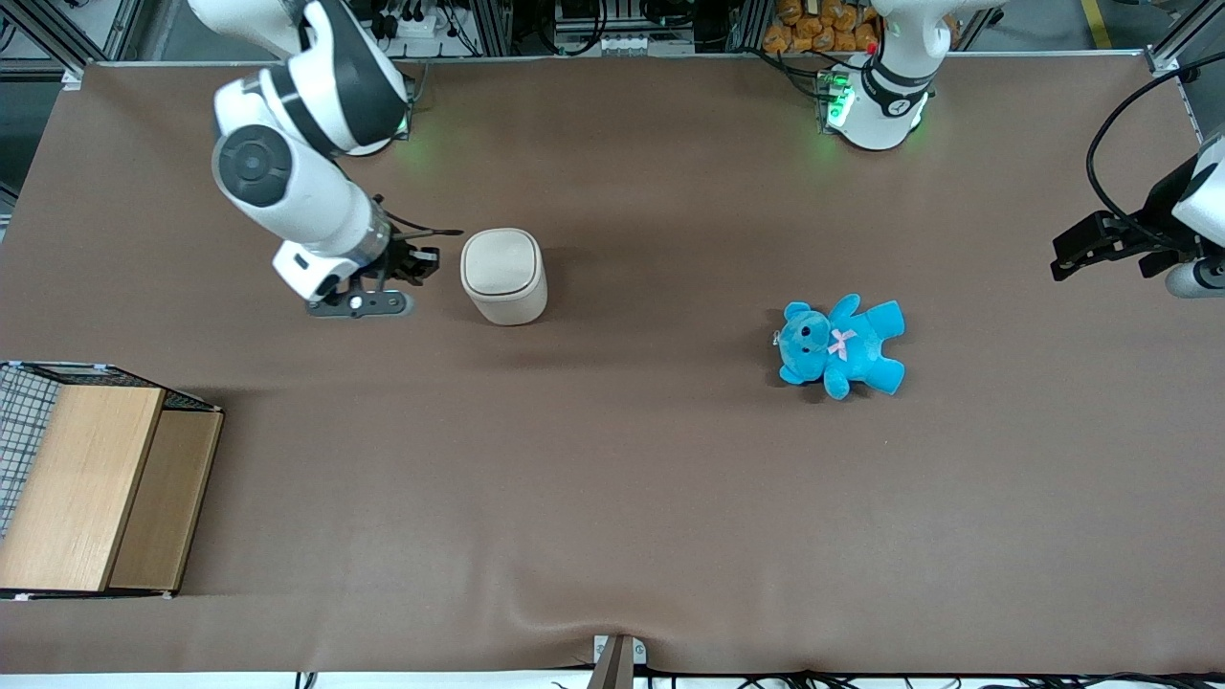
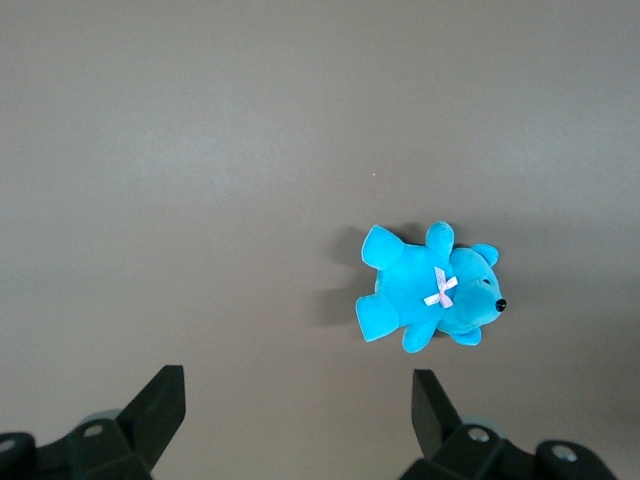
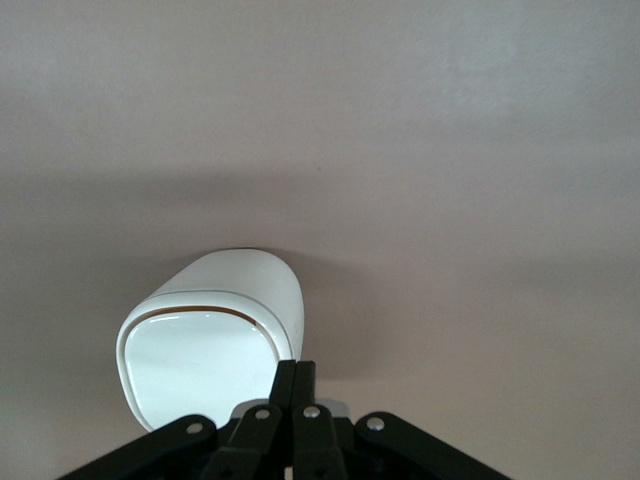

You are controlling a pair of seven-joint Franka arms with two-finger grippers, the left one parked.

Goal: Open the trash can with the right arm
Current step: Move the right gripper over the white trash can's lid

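Pincer [image 1: 421, 260] fingers [image 3: 296, 385] are pressed together, holding nothing; we are hovering it just beside the trash can [image 1: 503, 276], which is standing upright on the brown surface [image 1: 612, 478], lid down.

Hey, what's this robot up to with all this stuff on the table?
The right arm is working on the trash can, a small cream bin standing upright on the brown table. Its gripper sits right beside the bin, close to the rim of the top, with its fingers shut together. The lid is down, so the bin is not yet open. A blue teddy lies toward the parked arm's end of the table, and a wooden box with wire mesh stands nearer the front camera, untouched.
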